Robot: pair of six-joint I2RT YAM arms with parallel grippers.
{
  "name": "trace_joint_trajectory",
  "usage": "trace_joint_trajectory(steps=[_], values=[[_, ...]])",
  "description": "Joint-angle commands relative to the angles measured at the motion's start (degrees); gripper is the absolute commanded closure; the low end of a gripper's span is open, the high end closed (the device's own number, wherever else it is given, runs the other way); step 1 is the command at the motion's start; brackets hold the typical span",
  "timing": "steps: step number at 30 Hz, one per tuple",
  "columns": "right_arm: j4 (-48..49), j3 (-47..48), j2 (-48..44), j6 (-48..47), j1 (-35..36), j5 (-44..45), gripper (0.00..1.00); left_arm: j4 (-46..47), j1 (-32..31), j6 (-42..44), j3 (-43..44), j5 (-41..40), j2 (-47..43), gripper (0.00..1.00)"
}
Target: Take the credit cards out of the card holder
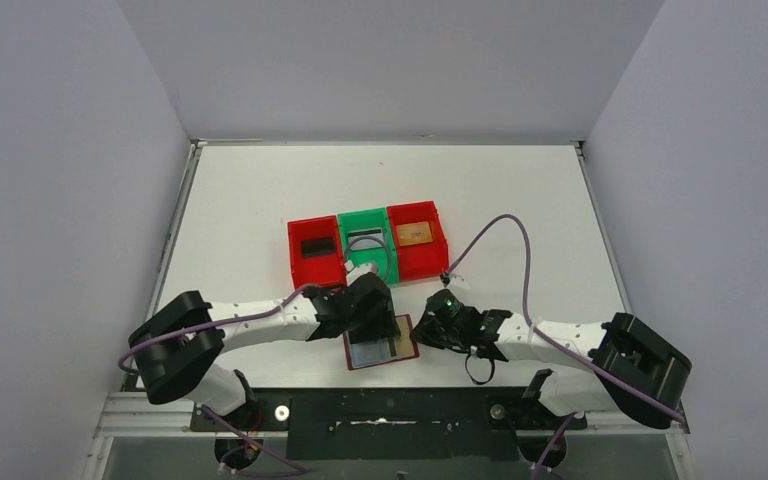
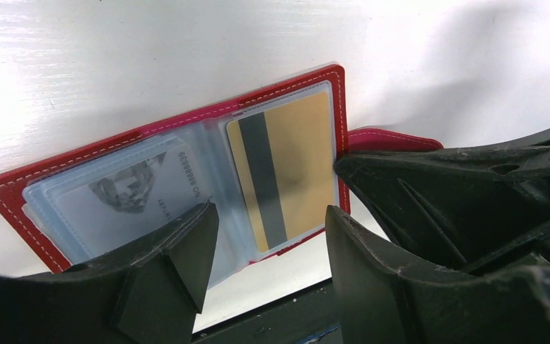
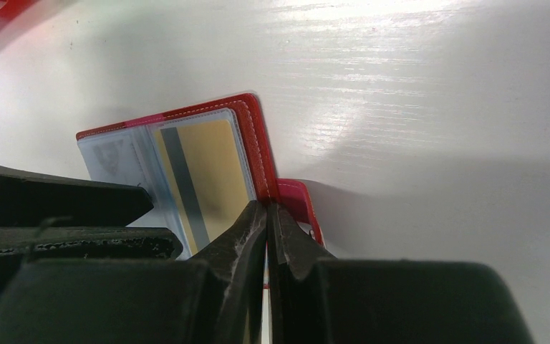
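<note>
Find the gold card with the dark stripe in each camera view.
Top external: gold card, right half of the open card holder, bottom centre.
Left wrist: gold card at centre.
Right wrist: gold card left of centre.
Shared landmark: card holder's red stitched edge beside it.

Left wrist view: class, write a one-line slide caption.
Open left claw poised over the opened card holder, gold card and grey card inside.
</note>
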Motion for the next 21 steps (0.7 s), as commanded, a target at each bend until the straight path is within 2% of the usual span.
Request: trace_joint_trajectory(steps=[1,6,8,11,16,21], values=[[-4.10,-1.54,3.75,0.38,0.09,1.31,1.00,-1.67,0.49,1.46,0.04,-0.26,0.35,0.43],[-3.15,-1.61,4.07,0.40,0.19,0.74,1.00,4.39,0.38,0.07,-3.30,2.32,3.18,0.54],[-3.11,-1.62,4.16,0.47,0.14,0.61,1.00,5.04,0.32,-1.03,-3.93,2.45,4.22,0.61],[-2.73,-1.87,4.05,0.61,0.16,0.47,1.00,5.05,0.32,-2.21,-4.68,1.95,4.91,0.64],[-1.44,-2.52,3.68,0.94,0.13,0.15,1.00,5.38,0.32,-3.12,-5.60,0.85,3.96,0.71],[-0.41,-2.94,3.69,0.92,0.13,-0.59,1.00,9.87,0.32,-4.39,-9.15,1.02,1.38,0.81]])
